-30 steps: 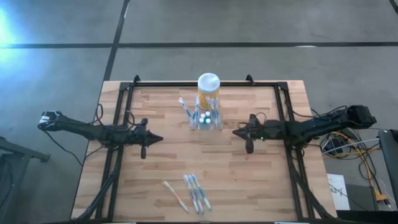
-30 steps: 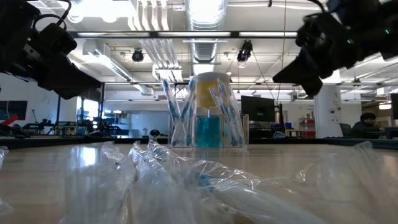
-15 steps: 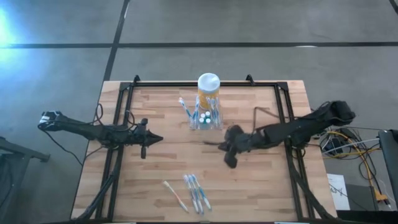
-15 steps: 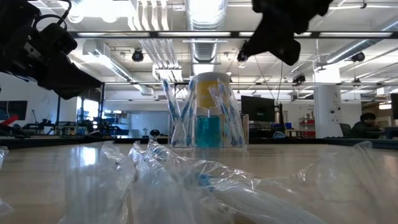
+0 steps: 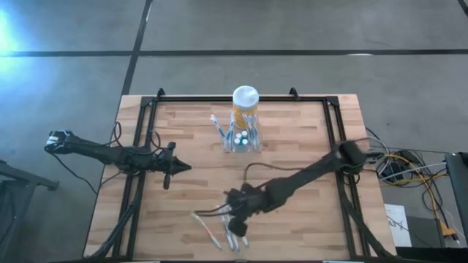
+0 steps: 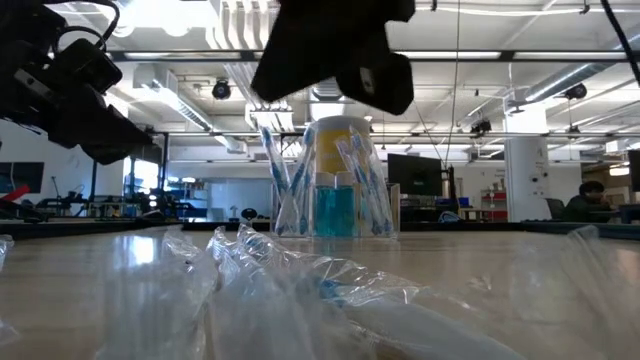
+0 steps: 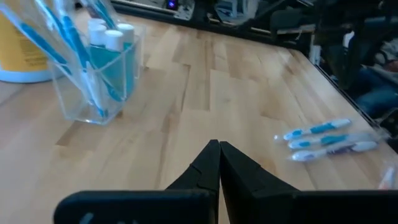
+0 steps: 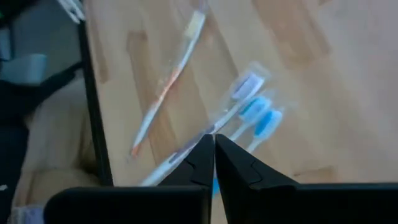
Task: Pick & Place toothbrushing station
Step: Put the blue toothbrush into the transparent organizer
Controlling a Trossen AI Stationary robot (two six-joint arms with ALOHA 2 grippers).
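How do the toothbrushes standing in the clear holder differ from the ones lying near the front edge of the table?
The toothbrushes in the clear holder stand upright and lean against its walls; the loose toothbrushes lie flat on the wood. The held ones sit at the back of the table beside the yellow jar; the loose ones lie near the front, under the shut right gripper. Most in both groups are blue and white.

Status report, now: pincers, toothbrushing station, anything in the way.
Right pincer shut, empty, over the wrapped toothbrushes at the near edge. Left pincer shut, parked left. Toothbrushing station untouched, before the yellow jar. Nothing blocking it.
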